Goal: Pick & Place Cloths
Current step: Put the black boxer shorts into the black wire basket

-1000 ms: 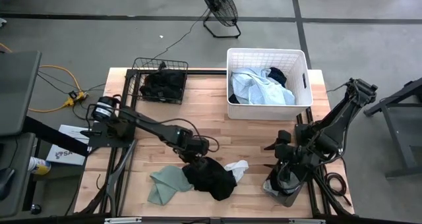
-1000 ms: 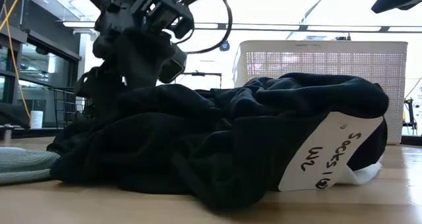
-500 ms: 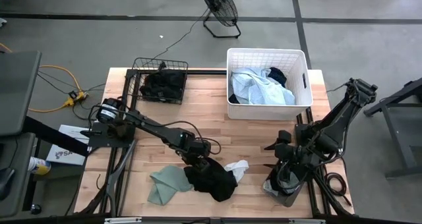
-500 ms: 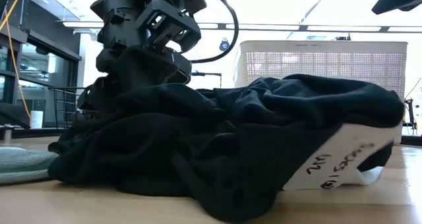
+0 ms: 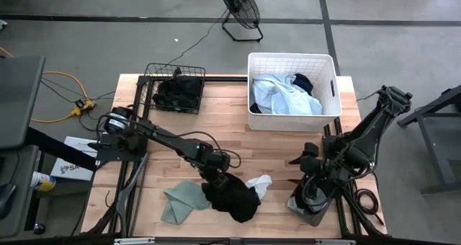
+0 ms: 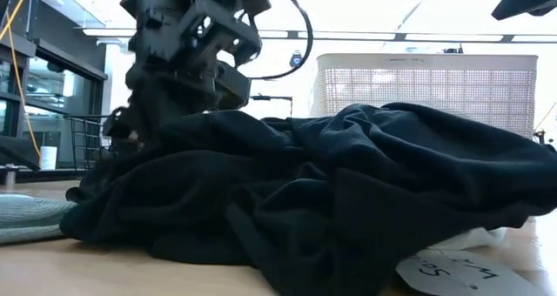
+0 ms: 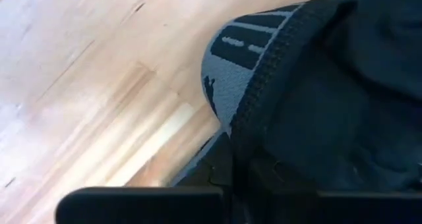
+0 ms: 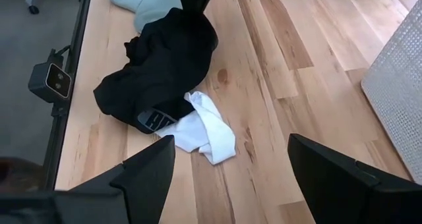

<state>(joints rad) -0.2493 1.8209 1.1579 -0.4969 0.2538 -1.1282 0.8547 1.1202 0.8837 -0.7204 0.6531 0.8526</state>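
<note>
A black cloth (image 5: 232, 198) lies heaped on the table near its front edge; the low view shows the same black cloth (image 6: 348, 191) close up. My left gripper (image 5: 216, 179) is down on its far-left part, shut on it. A sage green cloth (image 5: 180, 200) lies to its left and a white cloth (image 5: 258, 184) to its right, both flat on the wood. My right gripper (image 5: 310, 194) waits at the table's near right, open, with nothing between its fingers (image 8: 145, 178). My left gripper pinches the black cloth between its two fingers at the bunched far-left edge, beside a grey striped band (image 7: 247, 112). It comes from above, slanting toward the near edge. One layer or several, I cannot tell. The cloth rests slack on the table.
A white plastic basket (image 5: 328, 94) at the far right holds pale blue and dark cloths. A black wire basket (image 5: 153, 86) at the far left holds black cloths. A white paper label (image 6: 461, 274) lies on the table in front of the heap.
My left gripper has sunk onto the far-left part of the black cloth and shut on it. The heap has shifted and bulged toward the low camera. The white label has dropped from the heap's side to the table.
</note>
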